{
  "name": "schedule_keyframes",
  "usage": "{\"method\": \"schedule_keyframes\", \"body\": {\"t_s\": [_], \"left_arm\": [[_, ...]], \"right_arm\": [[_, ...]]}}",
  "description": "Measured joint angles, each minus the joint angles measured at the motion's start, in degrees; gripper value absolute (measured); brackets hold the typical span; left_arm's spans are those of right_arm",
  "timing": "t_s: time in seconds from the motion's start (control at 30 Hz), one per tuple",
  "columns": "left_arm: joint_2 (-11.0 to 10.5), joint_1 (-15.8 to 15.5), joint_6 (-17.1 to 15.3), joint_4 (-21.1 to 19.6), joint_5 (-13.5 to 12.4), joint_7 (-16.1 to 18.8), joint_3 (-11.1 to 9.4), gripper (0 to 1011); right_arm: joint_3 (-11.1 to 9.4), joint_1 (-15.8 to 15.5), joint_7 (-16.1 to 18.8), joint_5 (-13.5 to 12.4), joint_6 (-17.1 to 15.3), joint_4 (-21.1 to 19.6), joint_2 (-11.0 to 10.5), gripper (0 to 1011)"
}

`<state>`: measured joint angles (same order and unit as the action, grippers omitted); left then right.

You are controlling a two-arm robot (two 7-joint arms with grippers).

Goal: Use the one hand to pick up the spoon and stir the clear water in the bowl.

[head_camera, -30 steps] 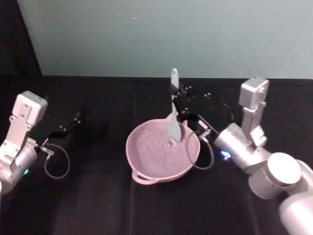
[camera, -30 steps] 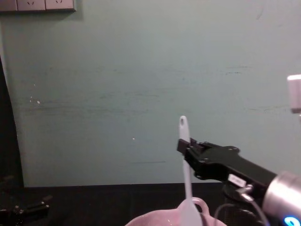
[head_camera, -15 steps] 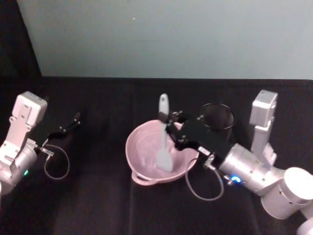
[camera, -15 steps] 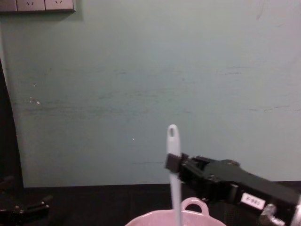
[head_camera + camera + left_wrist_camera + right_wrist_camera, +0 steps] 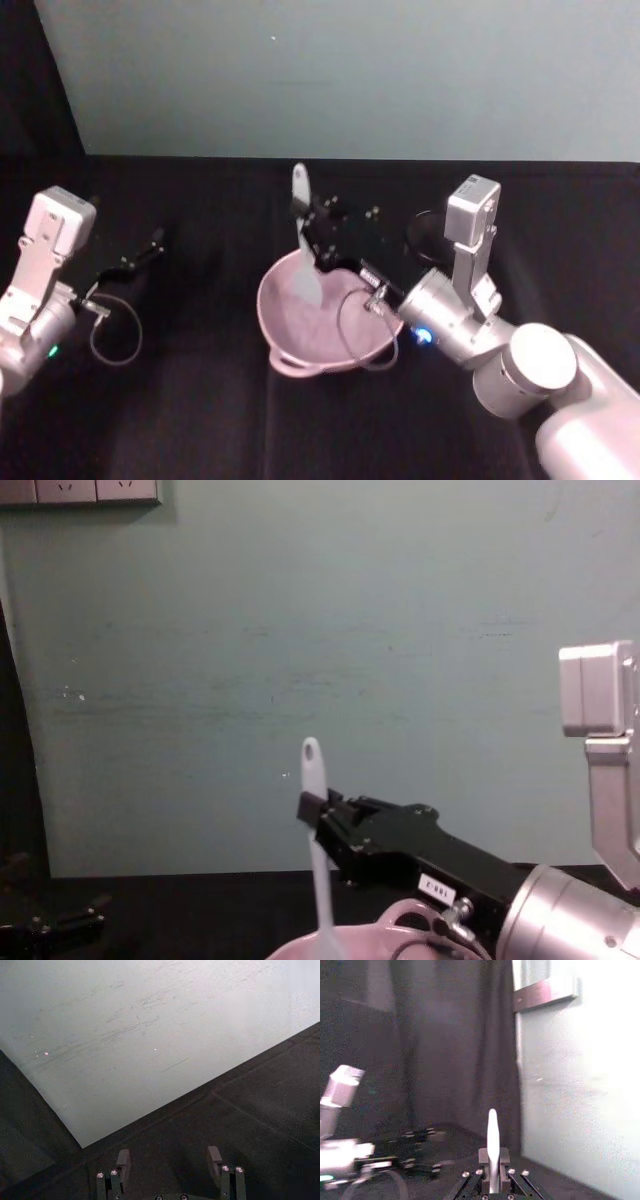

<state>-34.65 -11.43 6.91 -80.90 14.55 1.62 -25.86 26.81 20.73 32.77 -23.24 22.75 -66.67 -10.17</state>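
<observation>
At the far-left side of the pale pink glossy bowl, your black right gripper clamps the slim white plastic spoon near upright, scoop below; left gripper parked, fingers apart.

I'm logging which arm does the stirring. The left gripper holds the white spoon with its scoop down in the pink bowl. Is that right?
Not quite: it is the right gripper that holds the white spoon with its scoop down in the pink bowl, as the head view shows. The left gripper sits open far off to the left, holding nothing.
</observation>
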Motion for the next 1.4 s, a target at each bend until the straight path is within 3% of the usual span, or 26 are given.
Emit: {"method": "schedule_keyframes", "body": {"t_s": [0.1,0.2,0.4,0.47,0.63,0.73,0.9,1.0,1.17,1.4], "left_arm": [[0.00,0.00,0.00,0.00,0.00,0.00,0.00,1011],[0.00,0.00,0.00,0.00,0.00,0.00,0.00,1011],[0.00,0.00,0.00,0.00,0.00,0.00,0.00,1011],[0.00,0.00,0.00,0.00,0.00,0.00,0.00,1011],[0.00,0.00,0.00,0.00,0.00,0.00,0.00,1011],[0.00,0.00,0.00,0.00,0.00,0.00,0.00,1011],[0.00,0.00,0.00,0.00,0.00,0.00,0.00,1011],[0.00,0.00,0.00,0.00,0.00,0.00,0.00,1011],[0.00,0.00,0.00,0.00,0.00,0.00,0.00,1011],[0.00,0.00,0.00,0.00,0.00,0.00,0.00,1011]], "right_arm": [[-1.24,1.36,-2.66,2.97,3.77,3.34,0.97,118],[-2.06,1.54,-3.77,4.16,5.30,4.09,0.81,118],[-4.40,-0.11,-3.80,4.56,5.80,1.34,-1.76,118],[-4.90,-1.02,-2.97,3.99,5.07,-0.29,-2.82,118],[-5.84,-4.90,1.48,0.25,-0.41,-6.86,-6.67,119],[-5.24,-7.45,4.25,-2.24,-3.56,-10.74,-8.71,118],[-3.94,-8.86,6.51,-4.80,-6.19,-13.26,-9.71,118],[-2.83,-9.06,7.69,-6.39,-7.69,-13.98,-9.66,118],[-0.53,-7.40,8.30,-7.15,-7.43,-12.36,-7.46,118],[1.04,-3.33,4.73,-3.69,-2.28,-5.51,-2.68,118]]}}
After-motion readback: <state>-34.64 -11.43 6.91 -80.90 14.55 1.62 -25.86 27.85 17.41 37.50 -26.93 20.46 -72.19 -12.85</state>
